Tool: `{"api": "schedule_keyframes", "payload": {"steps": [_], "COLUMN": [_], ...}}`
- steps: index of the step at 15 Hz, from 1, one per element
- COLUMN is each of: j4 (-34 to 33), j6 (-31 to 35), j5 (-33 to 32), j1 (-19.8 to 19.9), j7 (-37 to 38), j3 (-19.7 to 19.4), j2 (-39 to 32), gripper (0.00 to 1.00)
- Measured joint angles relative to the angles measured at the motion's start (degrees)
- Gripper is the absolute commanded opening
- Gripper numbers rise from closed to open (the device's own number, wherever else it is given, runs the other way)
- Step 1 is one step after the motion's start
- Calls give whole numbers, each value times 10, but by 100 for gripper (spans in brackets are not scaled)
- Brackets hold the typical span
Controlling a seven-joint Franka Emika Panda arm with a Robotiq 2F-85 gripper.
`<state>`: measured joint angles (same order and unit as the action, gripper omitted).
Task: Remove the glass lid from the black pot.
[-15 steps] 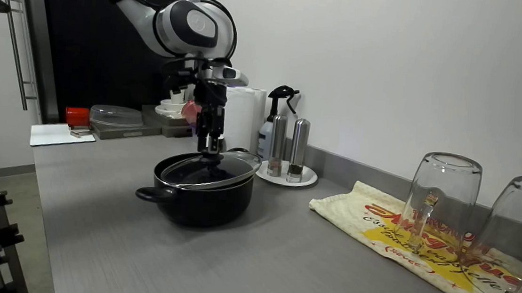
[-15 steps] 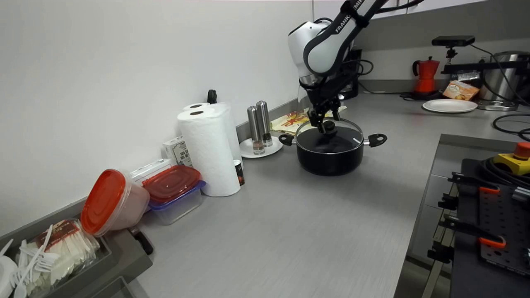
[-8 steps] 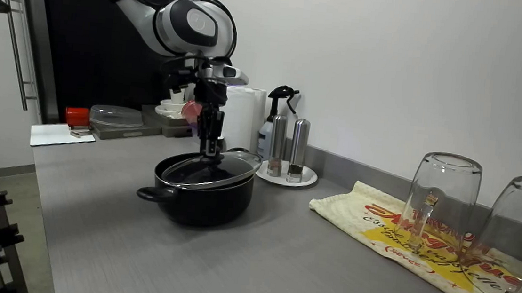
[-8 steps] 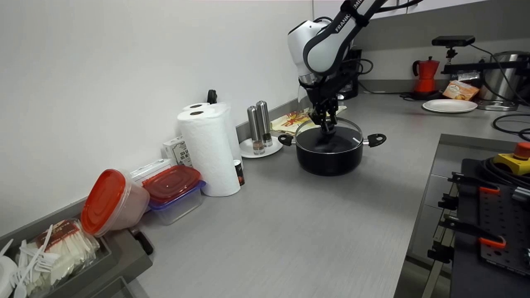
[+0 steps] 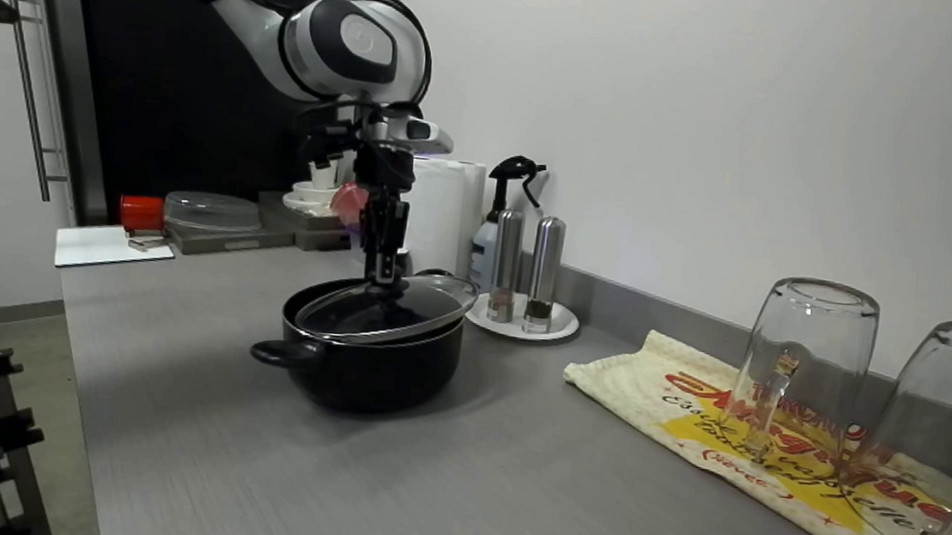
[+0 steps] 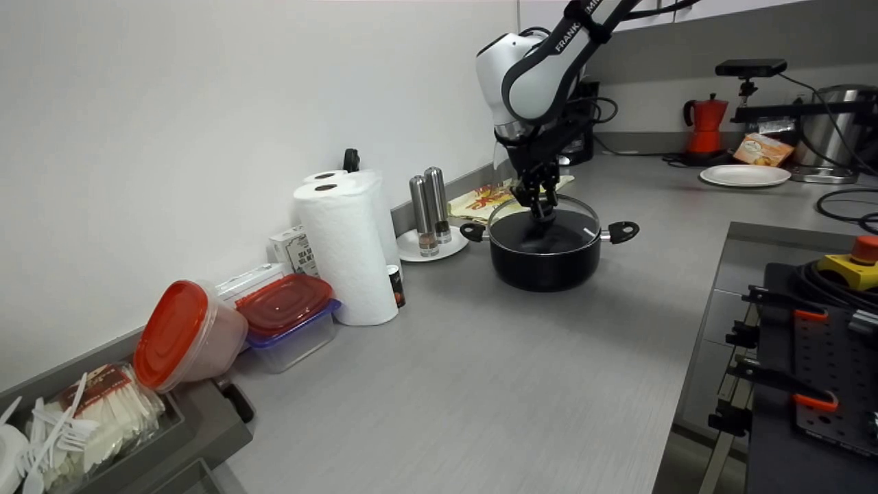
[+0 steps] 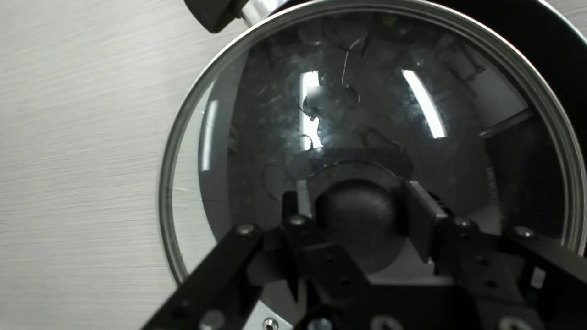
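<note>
1. Shakers point(image 5: 547, 256), two of them in steel, stand upright on a white plate point(image 5: 569, 320) near the black pot point(image 5: 385, 376), on its wall side.
2. Paper towel rolls point(image 6: 346, 254) stand farther along the wall, with a spray bottle point(image 5: 484, 249) beside them in an exterior view.
3. Printed cloth point(image 5: 647, 376) lies by the wall, well apart from the pot, under two upturned glass mugs point(image 5: 811, 327).
4. The glass lid point(image 7: 367, 114) sits off-centre and tilted on the pot, overhanging the rim on one side; on the other, the pot's dark inside shows.
5. The gripper point(image 7: 360, 204) clamps the lid's black knob point(image 7: 360, 217), its fingers close together, a pad on either side.
</note>
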<state>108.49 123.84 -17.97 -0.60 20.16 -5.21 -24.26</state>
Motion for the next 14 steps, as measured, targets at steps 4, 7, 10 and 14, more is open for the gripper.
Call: {"api": "schedule_keyframes", "payload": {"steps": [4, 7, 10, 14], "j4": [0, 0, 2, 4], "j6": [4, 3, 1, 1], "j5": [0, 0, 0, 10], "j1": [-14, -30, -41, -56], "j7": [-3, -13, -26, -62], "j3": [8, 21, 41, 75], "j2": [29, 66, 94, 102], "gripper": [24, 24, 24, 24]}}
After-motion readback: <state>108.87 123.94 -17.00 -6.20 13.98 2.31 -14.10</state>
